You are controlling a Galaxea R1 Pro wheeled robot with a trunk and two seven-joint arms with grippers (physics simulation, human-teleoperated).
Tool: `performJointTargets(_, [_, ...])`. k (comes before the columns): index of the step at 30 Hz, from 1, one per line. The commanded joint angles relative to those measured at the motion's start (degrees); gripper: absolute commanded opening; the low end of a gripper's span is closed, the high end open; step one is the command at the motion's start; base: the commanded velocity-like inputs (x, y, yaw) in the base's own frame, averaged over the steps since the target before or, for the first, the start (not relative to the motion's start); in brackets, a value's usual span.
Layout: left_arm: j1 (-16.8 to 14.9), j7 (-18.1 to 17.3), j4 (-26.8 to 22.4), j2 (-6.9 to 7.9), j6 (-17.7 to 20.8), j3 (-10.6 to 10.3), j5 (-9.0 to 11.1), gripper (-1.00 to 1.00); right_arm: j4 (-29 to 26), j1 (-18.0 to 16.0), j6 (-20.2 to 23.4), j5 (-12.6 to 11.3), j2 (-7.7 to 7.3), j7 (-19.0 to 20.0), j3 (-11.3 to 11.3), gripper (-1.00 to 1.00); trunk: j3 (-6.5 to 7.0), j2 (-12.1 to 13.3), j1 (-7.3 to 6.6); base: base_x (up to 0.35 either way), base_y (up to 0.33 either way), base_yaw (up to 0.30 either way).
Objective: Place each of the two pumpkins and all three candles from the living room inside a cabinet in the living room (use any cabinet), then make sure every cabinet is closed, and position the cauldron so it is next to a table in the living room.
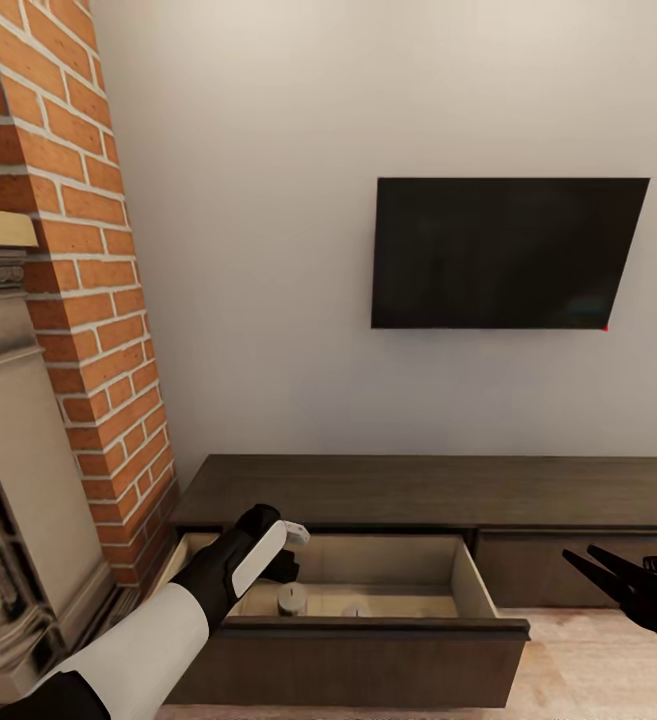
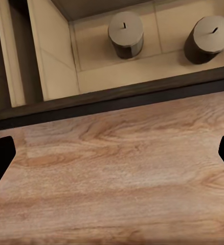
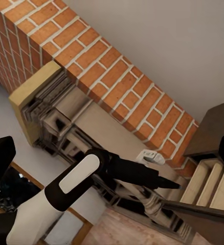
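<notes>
The cabinet (image 1: 428, 490) stands against the wall under the television (image 1: 508, 252), with its left drawer (image 1: 368, 640) pulled out toward the robot. Two candles lie upright on the drawer floor: one (image 2: 125, 33) nearer the drawer's left side, the other (image 2: 207, 38) just beside it toward the middle. The left gripper (image 1: 283, 550) hangs over the drawer's left front corner, its jaws spread apart and empty; in the left wrist view its fingertips (image 2: 0, 158) flank bare wood floor (image 2: 122, 173), with the drawer front between them and the candles. The right gripper (image 1: 608, 572) hovers well off to the right, jaws also apart and empty. The drawer front runs left to right, so pushing it shut likely falls to the nearer left arm.
</notes>
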Motion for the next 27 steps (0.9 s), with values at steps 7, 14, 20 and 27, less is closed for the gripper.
performJointTargets(7, [-0.05,0.55,-0.02,0.02,0.06,-0.22,0.62,1.0,-0.04,0.02,0.26,-0.03,-0.01,0.09,0.09,1.0,1.21,2.79,-1.55,-0.088,0.0,0.0])
performJointTargets(14, [-0.04,0.55,-0.03,0.02,0.06,-0.22,0.59,1.0,-0.04,0.02,0.26,0.01,-0.02,0.06,0.25,1.0,2.47,5.6,-3.09,-0.289,0.0,0.0])
performJointTargets(20, [-0.07,0.58,0.03,0.02,0.06,-0.22,0.58,1.0,0.07,0.02,0.26,0.03,0.01,-2.88,0.31,1.0,3.54,8.01,-4.41,-0.325,0.0,0.0])
performJointTargets(27, [0.02,0.74,0.06,0.1,-0.09,-0.26,0.53,1.0,0.1,-0.32,0.26,0.03,0.07,-18.78,9.03,1.0,4.8,10.81,-5.95,-0.33,0.0,0.0])
